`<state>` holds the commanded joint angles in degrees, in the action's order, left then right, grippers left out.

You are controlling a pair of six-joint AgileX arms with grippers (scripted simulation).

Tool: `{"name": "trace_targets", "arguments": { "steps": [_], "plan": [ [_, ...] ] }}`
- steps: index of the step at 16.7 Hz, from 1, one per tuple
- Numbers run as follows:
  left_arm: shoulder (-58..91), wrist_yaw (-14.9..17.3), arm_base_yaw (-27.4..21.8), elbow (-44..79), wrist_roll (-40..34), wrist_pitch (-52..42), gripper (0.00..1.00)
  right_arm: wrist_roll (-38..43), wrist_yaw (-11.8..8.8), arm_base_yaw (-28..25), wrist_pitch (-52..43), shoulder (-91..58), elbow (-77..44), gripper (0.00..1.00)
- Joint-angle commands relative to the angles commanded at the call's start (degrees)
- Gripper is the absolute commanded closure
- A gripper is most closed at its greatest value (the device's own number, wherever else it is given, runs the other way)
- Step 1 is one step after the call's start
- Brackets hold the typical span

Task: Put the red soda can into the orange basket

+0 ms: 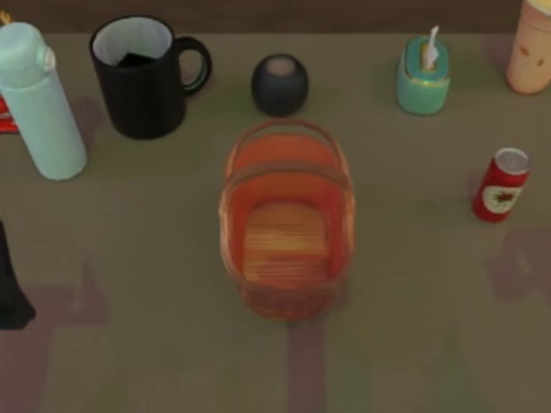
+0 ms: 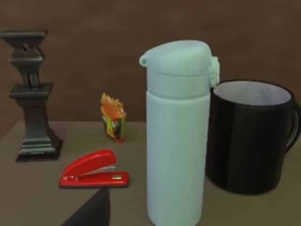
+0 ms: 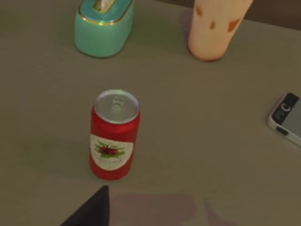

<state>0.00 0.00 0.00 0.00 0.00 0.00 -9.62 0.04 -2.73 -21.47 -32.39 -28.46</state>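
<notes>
The red soda can [image 1: 500,186] stands upright on the right side of the table, well apart from the orange basket [image 1: 227,215] in the middle, which holds nothing. In the right wrist view the can [image 3: 114,135] shows its silver top and pale label. A dark part of my right gripper [image 3: 91,212] sits well away from the can, not touching it. That gripper is out of the top view, where only its shadow falls to the right of the can. My left gripper [image 1: 13,292] is parked at the table's left edge.
Along the back stand a mint bottle [image 1: 39,103], a black mug [image 1: 142,77], a dark round object [image 1: 280,83], a teal tissue box [image 1: 423,77] and a peach cup [image 1: 529,47]. A phone [image 3: 287,117] lies beyond the can. A red stapler [image 2: 91,170] lies by the bottle.
</notes>
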Motion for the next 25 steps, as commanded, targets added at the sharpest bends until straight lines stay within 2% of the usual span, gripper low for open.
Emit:
{"name": "trace_targets", "arguments": {
  "steps": [9, 14, 19, 25],
  "plan": [
    [0.00, 0.00, 0.00, 0.00, 0.00, 0.00, 0.00, -14.07, 0.07, -3.88, -28.81, -55.49, -47.30, 0.00],
    [0.00, 0.00, 0.00, 0.00, 0.00, 0.00, 0.00, -20.32, 0.10, -5.63, -42.19, -79.48, -67.50, 0.00],
    [0.00, 0.00, 0.00, 0.00, 0.00, 0.00, 0.00, -23.66, 0.13, -6.58, -49.79, -91.44, -77.37, 0.00],
    [0.00, 0.00, 0.00, 0.00, 0.00, 0.00, 0.00, -23.82, 0.14, -6.31, -50.20, -92.11, -77.82, 0.00]
  ]
}}
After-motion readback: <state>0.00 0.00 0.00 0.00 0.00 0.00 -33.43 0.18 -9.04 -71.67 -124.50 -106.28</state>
